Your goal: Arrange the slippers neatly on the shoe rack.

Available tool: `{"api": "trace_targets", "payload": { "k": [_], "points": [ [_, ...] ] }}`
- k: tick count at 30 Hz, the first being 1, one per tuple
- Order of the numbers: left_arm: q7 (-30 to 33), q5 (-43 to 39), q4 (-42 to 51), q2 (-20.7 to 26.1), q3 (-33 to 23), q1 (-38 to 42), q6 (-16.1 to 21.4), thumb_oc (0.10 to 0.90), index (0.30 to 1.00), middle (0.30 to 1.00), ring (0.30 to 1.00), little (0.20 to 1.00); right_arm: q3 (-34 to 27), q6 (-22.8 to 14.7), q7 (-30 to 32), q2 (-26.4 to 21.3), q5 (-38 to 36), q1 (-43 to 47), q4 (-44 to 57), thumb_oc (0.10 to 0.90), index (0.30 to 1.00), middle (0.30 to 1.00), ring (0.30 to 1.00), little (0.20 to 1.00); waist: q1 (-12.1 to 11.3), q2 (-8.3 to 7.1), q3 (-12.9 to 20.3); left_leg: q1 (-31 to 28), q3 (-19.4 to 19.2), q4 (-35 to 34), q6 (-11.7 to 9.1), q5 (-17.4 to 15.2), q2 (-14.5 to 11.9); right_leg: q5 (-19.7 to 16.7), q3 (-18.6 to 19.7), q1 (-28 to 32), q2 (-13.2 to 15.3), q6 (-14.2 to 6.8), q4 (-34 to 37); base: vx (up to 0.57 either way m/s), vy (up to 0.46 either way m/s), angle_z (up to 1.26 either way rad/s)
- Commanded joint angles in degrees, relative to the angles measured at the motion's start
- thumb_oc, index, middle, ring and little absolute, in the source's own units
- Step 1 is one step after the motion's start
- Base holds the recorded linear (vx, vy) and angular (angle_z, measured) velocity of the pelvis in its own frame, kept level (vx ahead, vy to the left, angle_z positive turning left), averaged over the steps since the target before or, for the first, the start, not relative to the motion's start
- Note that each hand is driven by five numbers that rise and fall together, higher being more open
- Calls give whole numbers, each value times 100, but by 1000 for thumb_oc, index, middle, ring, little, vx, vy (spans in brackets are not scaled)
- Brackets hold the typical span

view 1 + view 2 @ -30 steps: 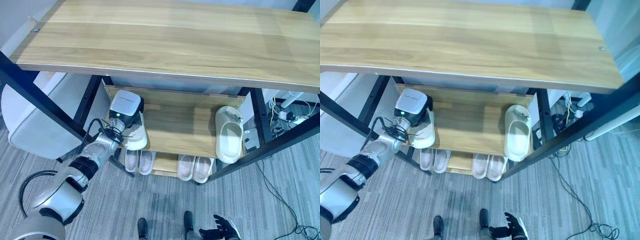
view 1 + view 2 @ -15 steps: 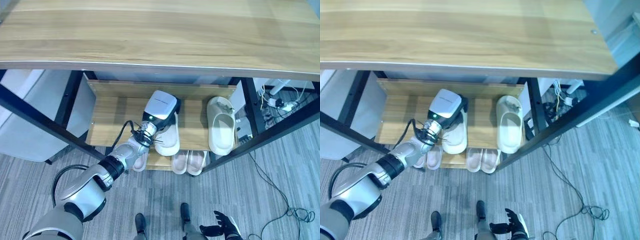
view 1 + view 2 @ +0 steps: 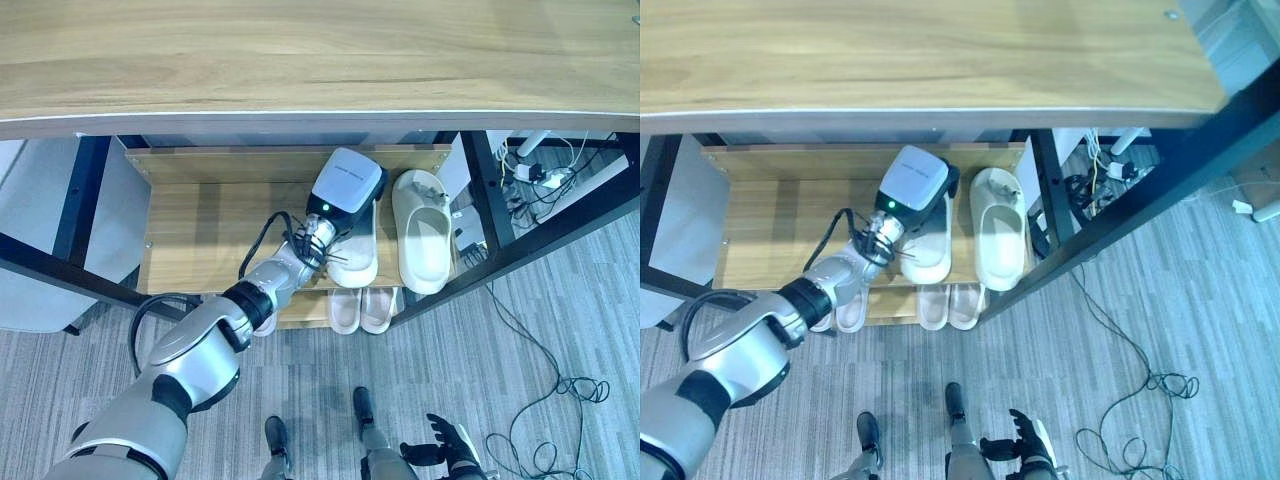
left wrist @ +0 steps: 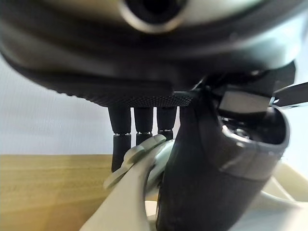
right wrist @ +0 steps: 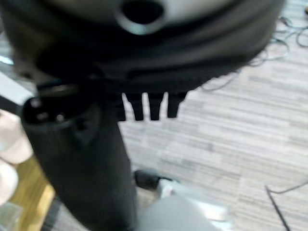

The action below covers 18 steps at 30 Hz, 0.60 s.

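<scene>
A white slipper (image 3: 358, 262) lies lengthwise on the middle wooden shelf (image 3: 210, 235) of the shoe rack. My left hand (image 4: 207, 178) is shut on it, with its fingers (image 4: 139, 127) and thumb pinching the slipper's rim (image 4: 130, 192). A second white slipper (image 3: 423, 232) lies just to its right, toe towards the back edge, with a narrow gap between them. My right hand (image 3: 441, 454) hangs low over the floor in front of the rack, open and holding nothing.
The rack's wide wooden top (image 3: 300, 50) overhangs the shelf. Black frame posts (image 3: 520, 240) cross at the right. Pairs of pale slippers (image 3: 361, 309) sit on the lowest shelf. Cables (image 3: 540, 330) trail on the grey floor to the right. The shelf's left half is bare.
My left hand has carried the white slipper from the shelf's left end rightwards to beside the second slipper. The camera has also shifted. The right hand stays low.
</scene>
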State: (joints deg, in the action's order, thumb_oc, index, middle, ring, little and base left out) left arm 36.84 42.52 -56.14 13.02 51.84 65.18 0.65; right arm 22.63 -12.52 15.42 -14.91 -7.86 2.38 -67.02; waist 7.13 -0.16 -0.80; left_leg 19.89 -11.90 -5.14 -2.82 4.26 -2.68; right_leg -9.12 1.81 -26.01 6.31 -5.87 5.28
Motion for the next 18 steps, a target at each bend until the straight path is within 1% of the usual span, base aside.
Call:
{"api": "trace_targets", "payload": {
  "k": [1, 2, 3, 4, 6, 8, 10, 11, 12, 13, 18],
  "points": [
    [-12, -236, -906, -1, -428, 919, -400, 800, 900, 900, 900, 900, 50, -183, 57, -379, 71, 117, 129, 800, 900, 900, 900, 900, 58, 166, -316, 43, 332, 14, -42, -249, 191, 193, -247, 165, 57, -528, -28, 0, 0, 0],
    [-13, -237, -903, 0, -429, 917, -401, 800, 900, 900, 900, 900, 51, -183, 57, -380, 71, 115, 129, 800, 900, 900, 900, 900, 59, 167, -314, 43, 331, 14, -42, -250, 190, 193, -247, 165, 56, -528, -28, 0, 0, 0],
    [24, -629, -899, -57, -719, 752, -299, 800, 900, 900, 900, 900, 53, -191, 62, -355, 76, 87, 158, 800, 900, 900, 900, 900, 37, 168, -292, -18, 354, 14, -46, -277, 186, 226, -261, 223, 45, -515, -28, 0, 0, 0],
    [84, -822, -836, -60, -847, 698, -260, 800, 900, 900, 900, 900, 34, -180, 40, -359, 41, 66, 181, 800, 900, 900, 900, 900, 36, 162, -257, -11, 366, 14, -52, -256, 194, 219, -275, 215, 50, -507, -28, 0, 0, 0],
    [96, -1024, -749, -129, -1006, 498, -196, 800, 900, 900, 900, 900, 16, -165, 47, -331, 56, 15, 184, 800, 900, 900, 900, 900, 18, 163, -237, -49, 382, 14, -54, -260, 200, 239, -297, 256, 49, -502, -28, 0, 0, 0],
    [94, -1025, -706, -188, -1040, 343, -188, 800, 900, 900, 900, 900, -25, -135, 39, -340, 36, 10, 154, 800, 900, 900, 900, 900, 0, 164, -222, -81, 399, 14, -54, -265, 205, 248, -313, 298, 50, -495, -28, 0, 0, 0],
    [61, -867, -564, -387, -956, 105, -193, 800, 900, 900, 900, 900, -55, -100, 3, -338, -2, 43, 59, 800, 900, 900, 900, 900, -42, 165, -214, -173, 436, 14, -57, -272, 199, 278, -353, 413, 58, -478, -35, 0, 0, 0],
    [61, -867, -564, -387, -956, 105, -193, 800, 900, 900, 900, 900, -55, -100, 3, -338, -2, 43, 59, 800, 900, 900, 900, 900, -42, 165, -216, -175, 437, 14, -57, -272, 199, 278, -354, 415, 58, -478, -35, -10, -2, 9],
    [-37, -604, -464, -565, -778, -70, -160, 800, 900, 900, 900, 900, -54, -80, -15, -337, 0, 66, -28, 800, 900, 900, 900, 900, -73, 166, -211, -213, 451, 14, -53, -282, 204, 308, -373, 467, 56, -475, -36, -17, 5, 12],
    [-76, -522, -434, -626, -722, -105, -151, 800, 900, 900, 900, 900, -59, -67, -33, -337, -15, 96, -79, 800, 900, 900, 900, 900, -84, 164, -210, -233, 461, 14, -53, -285, 209, 316, -379, 493, 49, -475, -36, -17, 5, 18],
    [-238, -250, -445, -751, -537, -292, -111, 800, 900, 900, 900, 900, -90, -39, -88, -338, -70, 120, -245, 800, 900, 900, 900, 900, -127, 122, -154, -317, 483, 14, -49, -297, 186, 342, -401, 594, 42, -469, -32, -6, -16, 8]
  ]
}}
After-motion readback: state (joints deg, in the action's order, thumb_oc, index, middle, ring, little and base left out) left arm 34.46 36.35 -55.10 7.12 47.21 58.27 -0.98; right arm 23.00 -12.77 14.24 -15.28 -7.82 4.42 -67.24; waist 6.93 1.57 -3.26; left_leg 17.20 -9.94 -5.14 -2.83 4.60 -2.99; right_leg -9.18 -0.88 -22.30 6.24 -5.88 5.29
